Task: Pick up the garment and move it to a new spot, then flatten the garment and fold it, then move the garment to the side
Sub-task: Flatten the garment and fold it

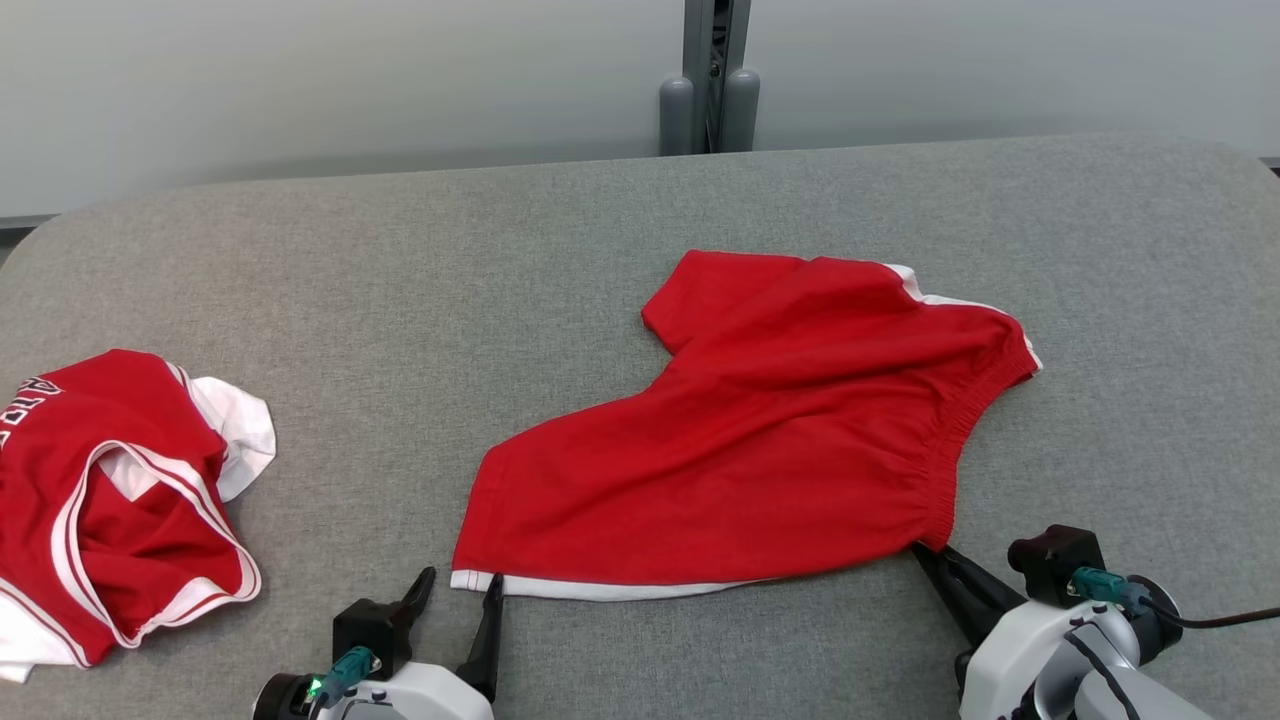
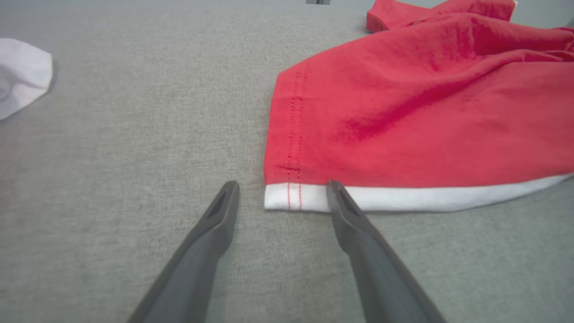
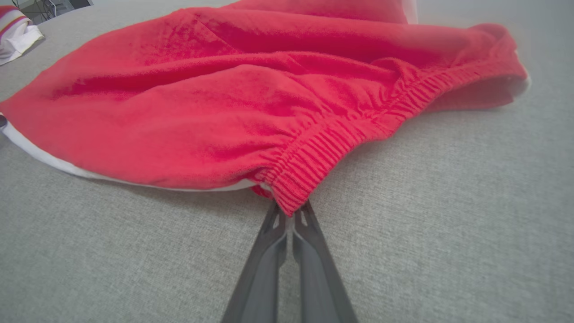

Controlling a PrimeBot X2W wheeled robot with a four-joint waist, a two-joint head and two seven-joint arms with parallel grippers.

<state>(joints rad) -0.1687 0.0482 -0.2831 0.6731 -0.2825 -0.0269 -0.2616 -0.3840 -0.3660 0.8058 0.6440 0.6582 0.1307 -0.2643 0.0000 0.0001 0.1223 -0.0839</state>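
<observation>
Down low, right fingers (image 3: 262, 278) tight on shorts (image 3: 251, 112)

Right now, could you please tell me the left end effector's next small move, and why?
Probably close the left end effector on the white hem corner of the shorts: it lies between the open fingers, and the right end effector grips the waistband.

This looks like a robot test room. A big table (image 1: 400, 250) with grey cloth on top spreads out ahead of the left gripper (image 1: 462, 577) and the right gripper (image 1: 925, 552). Past its far edge, straight ahead of them, are a bare pale wall (image 1: 300, 80) and a grey metal post (image 1: 712, 60). Red shorts (image 1: 750, 430) lie just ahead of both grippers, with a shirt (image 1: 120, 470) left of the left one.
</observation>
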